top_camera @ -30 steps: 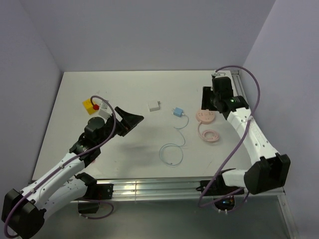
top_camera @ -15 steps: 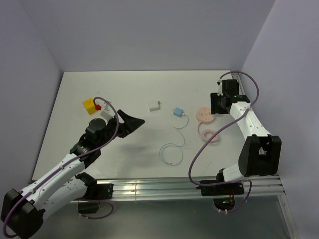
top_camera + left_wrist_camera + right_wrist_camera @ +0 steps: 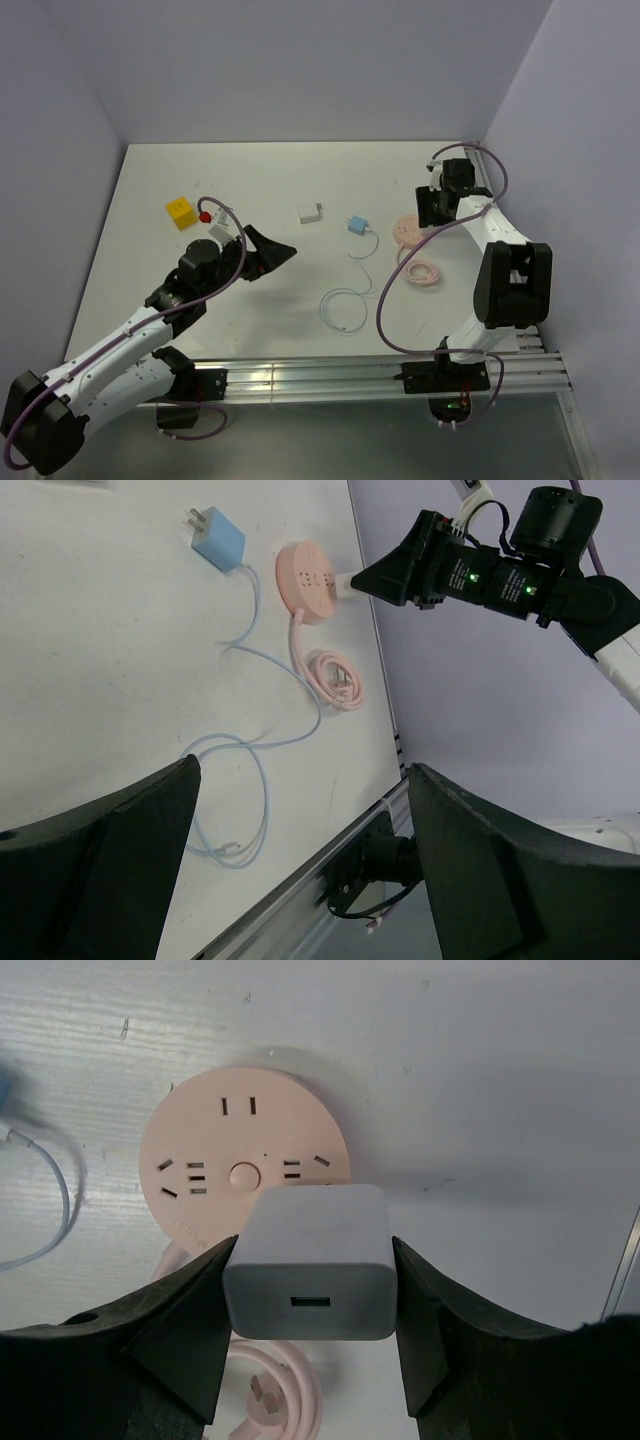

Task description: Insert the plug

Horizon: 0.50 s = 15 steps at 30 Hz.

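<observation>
Pink round socket disc (image 3: 245,1140) flat on the white table (image 3: 200,170), near the right edge, pink cord coiled just beside. Over one edge of the disc, the right gripper (image 3: 310,1290), half closed and clamped on a white charger block (image 3: 310,1235), one finger on each side face, port end facing the wrist camera. Prongs hidden under the block, so perhaps touching the disc, perhaps just above; cannot tell.

Blue plug (image 3: 220,542) lying free on the table just left of the disc, prongs pointing away from it, thin pale cable (image 3: 254,605) trailing off in loose loops toward the near edge. Not gripped. Left gripper (image 3: 302,780) spread wide and empty, hovering above the table well apart from plug and disc. Second white block (image 3: 308,212) further left, untouched.

To seat the held block well: shift it over one set of slots rather than the rim, square the prongs to those slots, keep it upright, press straight down without twisting. Watch for the light disc sliding or tipping; steady it with the free left gripper if needed.
</observation>
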Tool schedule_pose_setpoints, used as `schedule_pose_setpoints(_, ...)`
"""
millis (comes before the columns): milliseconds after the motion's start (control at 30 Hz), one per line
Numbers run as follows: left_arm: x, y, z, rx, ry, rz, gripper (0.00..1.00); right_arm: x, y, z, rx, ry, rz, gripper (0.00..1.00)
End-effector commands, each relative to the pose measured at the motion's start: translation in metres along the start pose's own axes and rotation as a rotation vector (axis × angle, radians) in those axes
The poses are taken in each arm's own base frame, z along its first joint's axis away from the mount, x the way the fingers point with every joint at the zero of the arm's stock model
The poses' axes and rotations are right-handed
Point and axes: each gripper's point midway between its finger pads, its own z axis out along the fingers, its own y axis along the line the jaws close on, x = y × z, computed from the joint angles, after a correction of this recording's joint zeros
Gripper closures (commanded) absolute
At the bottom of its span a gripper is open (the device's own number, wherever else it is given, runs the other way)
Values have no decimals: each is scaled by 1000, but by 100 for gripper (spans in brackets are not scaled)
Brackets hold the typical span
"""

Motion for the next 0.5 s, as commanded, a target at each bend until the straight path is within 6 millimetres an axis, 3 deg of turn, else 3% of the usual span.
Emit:
schedule_pose_setpoints(0, -5, -10, 2, 31, -10, 36, 10, -40, -7, -5, 11, -130, -34, 100)
schedule_pose_setpoints(467, -5, -12, 6, 36, -7, 31, 10, -34, -3, 8, -9, -90, -47, 100)
